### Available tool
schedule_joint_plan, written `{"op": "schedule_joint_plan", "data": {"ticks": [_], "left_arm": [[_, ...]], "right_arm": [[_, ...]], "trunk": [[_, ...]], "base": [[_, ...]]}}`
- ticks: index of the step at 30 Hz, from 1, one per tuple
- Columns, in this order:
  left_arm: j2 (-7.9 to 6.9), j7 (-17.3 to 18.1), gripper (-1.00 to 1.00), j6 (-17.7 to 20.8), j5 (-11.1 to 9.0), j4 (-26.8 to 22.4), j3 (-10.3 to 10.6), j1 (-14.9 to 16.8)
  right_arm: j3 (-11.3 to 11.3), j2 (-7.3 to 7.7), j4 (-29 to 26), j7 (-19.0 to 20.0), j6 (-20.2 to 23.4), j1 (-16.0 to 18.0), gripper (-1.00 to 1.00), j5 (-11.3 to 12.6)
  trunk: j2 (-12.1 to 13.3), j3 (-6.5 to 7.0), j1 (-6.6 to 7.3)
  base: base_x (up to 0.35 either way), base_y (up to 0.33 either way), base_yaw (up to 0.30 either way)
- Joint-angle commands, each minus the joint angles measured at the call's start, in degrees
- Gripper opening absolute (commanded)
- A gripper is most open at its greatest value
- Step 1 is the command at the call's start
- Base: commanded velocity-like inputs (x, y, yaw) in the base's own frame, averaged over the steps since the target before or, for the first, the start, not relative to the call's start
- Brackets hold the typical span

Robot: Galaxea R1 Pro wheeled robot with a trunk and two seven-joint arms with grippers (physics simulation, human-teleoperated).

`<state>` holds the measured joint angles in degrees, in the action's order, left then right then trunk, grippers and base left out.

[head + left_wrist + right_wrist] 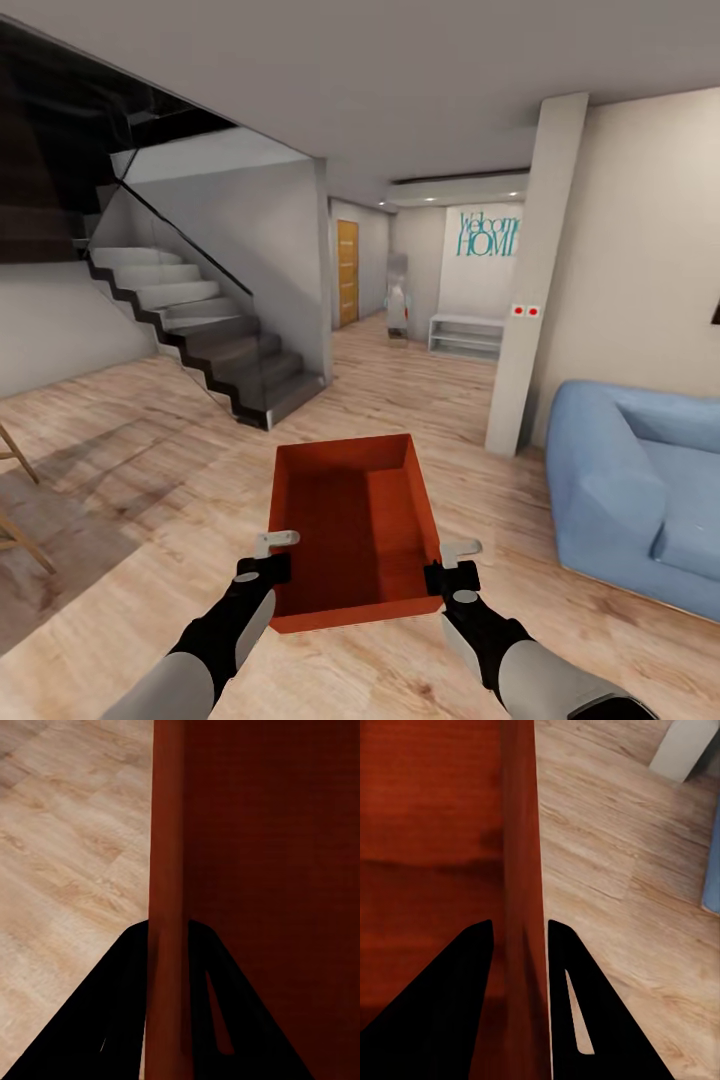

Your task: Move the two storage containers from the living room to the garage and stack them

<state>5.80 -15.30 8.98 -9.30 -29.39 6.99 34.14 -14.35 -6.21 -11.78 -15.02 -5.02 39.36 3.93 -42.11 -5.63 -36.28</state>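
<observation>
One orange-red storage container (355, 530) hangs above the wood-plank floor (130, 440) of the living room, carried between both arms in front of the robot; it is open-topped and nothing shows inside it; its near wall faces the head camera, and only one such bin is in sight. The left hand (270, 556) pinches the container's left wall near the close corner; in the left wrist view (166, 945) its two dark fingers (105, 1020) sit one on each side of the rim. The right hand (455, 562) pinches the right wall the same way; the right wrist view (521, 945) shows a finger (442, 1005) inside the bin and another outside, the wall between them. A blue sofa (640, 490) is cut off at the picture's right edge; a white pillar (535, 280) stands just beside it. A staircase (200, 330) rises to the left, its top lost in dark. Down the hallway an orange-wood door (347, 272) and a low white shelf (466, 336) are small and soft; the blue wall lettering (487, 234) is partly hidden by the pillar.
</observation>
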Motion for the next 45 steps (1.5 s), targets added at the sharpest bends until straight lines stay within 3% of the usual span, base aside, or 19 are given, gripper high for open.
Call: {"op": "schedule_joint_plan", "data": {"ticks": [1, 45], "left_arm": [[0.53, -0.78, -1.0, 0.53, -0.45, -0.86, -0.75, 0.05], [0.53, -0.78, -1.0, 0.77, -0.46, -0.84, -0.75, 0.05]], "right_arm": [[0.64, -3.79, 0.18, -0.02, -0.4, 0.02, -1.0, 0.71], [0.65, -3.79, 0.18, -0.16, -0.52, 0.02, -1.0, 0.81]], "trunk": [[-0.07, -0.1, -0.05], [-0.07, -0.1, -0.05]], "base": [[0.323, 0.0, -0.003], [0.323, 0.0, 0.0]]}}
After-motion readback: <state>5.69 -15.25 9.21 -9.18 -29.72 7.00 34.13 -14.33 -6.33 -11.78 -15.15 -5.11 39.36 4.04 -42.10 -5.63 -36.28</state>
